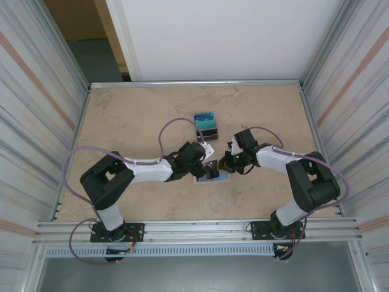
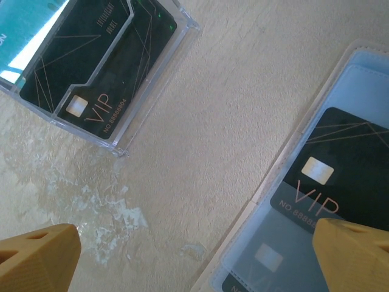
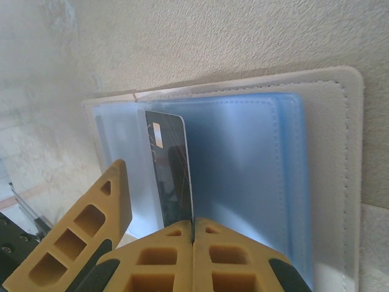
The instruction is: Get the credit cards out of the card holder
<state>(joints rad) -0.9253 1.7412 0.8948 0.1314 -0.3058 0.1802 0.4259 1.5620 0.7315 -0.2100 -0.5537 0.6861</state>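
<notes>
Top external: beige marbled table (image 1: 121, 121), with a pale blue soft card holder (image 1: 214, 175) with clear sleeves lying open between the arms and a clear plastic box (image 1: 206, 123) just beyond it. Partway through, I'd say: the box already has a black VIP card (image 2: 91, 67) and a teal card (image 2: 24, 30). The right gripper (image 3: 193, 234) is pinched tight on a black card (image 3: 171, 170), edge-up over the sleeves. The left gripper (image 2: 194, 255) gapes wide, empty. At least two sleeved credit cards (image 2: 340, 170) are left.

A lab test cell: beige table (image 1: 134, 121) fenced by ribbed wall panels (image 1: 36, 91), aluminium rail (image 1: 194, 228) along its near edge.
</notes>
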